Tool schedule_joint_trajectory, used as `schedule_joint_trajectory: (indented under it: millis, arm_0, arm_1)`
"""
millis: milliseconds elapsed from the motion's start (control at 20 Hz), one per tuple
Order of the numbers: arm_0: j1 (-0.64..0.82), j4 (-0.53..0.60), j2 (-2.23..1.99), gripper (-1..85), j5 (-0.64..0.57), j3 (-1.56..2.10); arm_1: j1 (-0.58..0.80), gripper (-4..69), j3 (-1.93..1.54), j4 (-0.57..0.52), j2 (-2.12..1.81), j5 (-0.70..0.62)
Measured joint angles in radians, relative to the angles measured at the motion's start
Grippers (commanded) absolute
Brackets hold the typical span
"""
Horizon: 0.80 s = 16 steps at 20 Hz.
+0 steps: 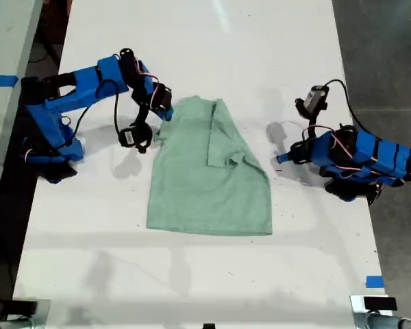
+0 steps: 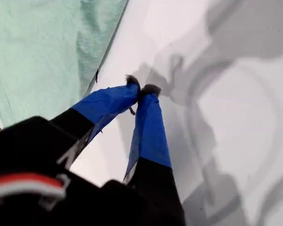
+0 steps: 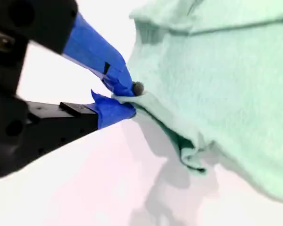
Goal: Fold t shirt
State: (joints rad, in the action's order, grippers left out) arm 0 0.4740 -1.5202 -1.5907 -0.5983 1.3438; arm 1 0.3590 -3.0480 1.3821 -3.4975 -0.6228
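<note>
At centre of the exterior view, your pale mint-green cloth t shirt (image 1: 209,175) lies on the white surface (image 1: 192,41). My second gripper (image 3: 127,100) pinches its edge; my first gripper (image 2: 141,89) is pressed together, empty.

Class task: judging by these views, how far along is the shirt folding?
Done: one side of the t shirt already lies folded inward. In hand: my second pincer pinches the shirt's edge. My first pincer is shut, empty, off the cloth. Left: the other side fold and the final folds.
</note>
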Motion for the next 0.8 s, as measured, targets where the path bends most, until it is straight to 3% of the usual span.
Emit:
schedule_joint_trajectory:
  millis: [200, 350, 600, 800]
  arm_0:
    - [-0.127, 0.003, 0.133, -0.2, 0.071, -0.221]
    - [-0.175, 0.089, 0.202, -0.1, 0.120, -0.270]
    - [-0.212, 0.244, 0.463, 15.5, 0.212, -0.276]
    - [-0.229, 0.284, 0.540, 17.3, 0.216, -0.276]
  arm_1:
    - [0.000, 3.4, 0.000, 0.000, 0.000, 0.000]
    - [0.000, 3.4, 0.000, 0.000, 0.000, 0.000]
    - [0.000, 3.1, 0.000, 0.000, 0.000, 0.000]
    - [0.000, 3.2, 0.000, 0.000, 0.000, 0.000]
